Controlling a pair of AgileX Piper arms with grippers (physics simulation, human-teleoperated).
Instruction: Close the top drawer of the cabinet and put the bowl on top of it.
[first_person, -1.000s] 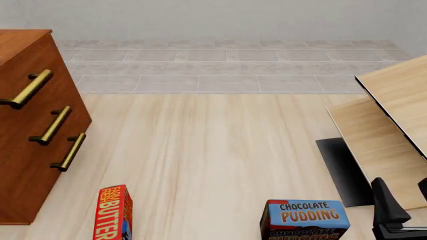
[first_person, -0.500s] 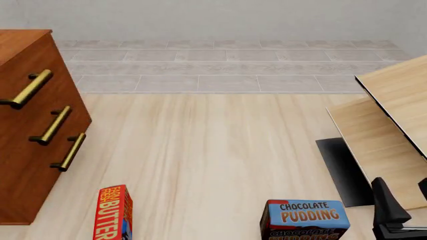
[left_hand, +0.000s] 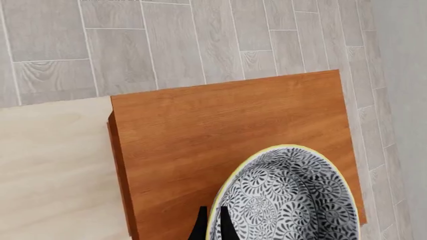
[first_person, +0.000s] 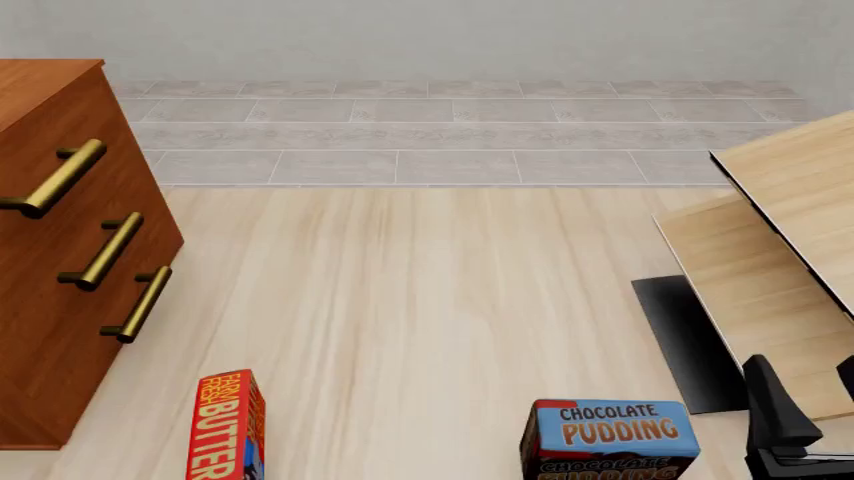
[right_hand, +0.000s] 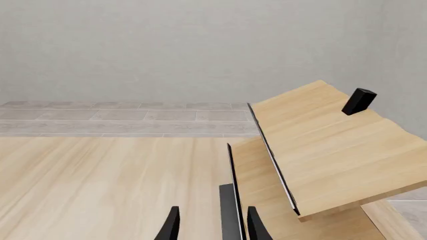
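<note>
Left wrist view looks straight down on the flat reddish-brown top of the cabinet (left_hand: 227, 145), with grey floor planks beyond it and the pale table (left_hand: 53, 170) beside it. The bowl (left_hand: 287, 197), patterned blue-grey and white inside with a yellowish rim, is over the cabinet top towards one corner; whether it rests on the wood or hangs just above it I cannot tell. The left pincer (left_hand: 210, 225) shows only as two dark fingertips close together on either side of the bowl's rim, pinching it.

Front view has the cabinet at the far left of the table, its three drawer fronts turned towards the middle. The top drawer (first_person: 74, 150) sits flush with the two below it, its brass bar handle (first_person: 56, 178) slanting like theirs. At the near edge stand a red butter box (first_person: 230, 425), left of centre, and a blue chocolate pudding box (first_person: 611, 440), right of centre, well apart. On the right are slanted light-wood panels (first_person: 774, 250) over a dark base. The right pincer (first_person: 801, 425) is in the near right corner, partly cut off.

Right wrist view shows the right pincer's two black fingers (right_hand: 172, 225) spread apart with nothing between them, pointing past the light-wood panels, on which a small black block (right_hand: 359, 101) stands
</note>
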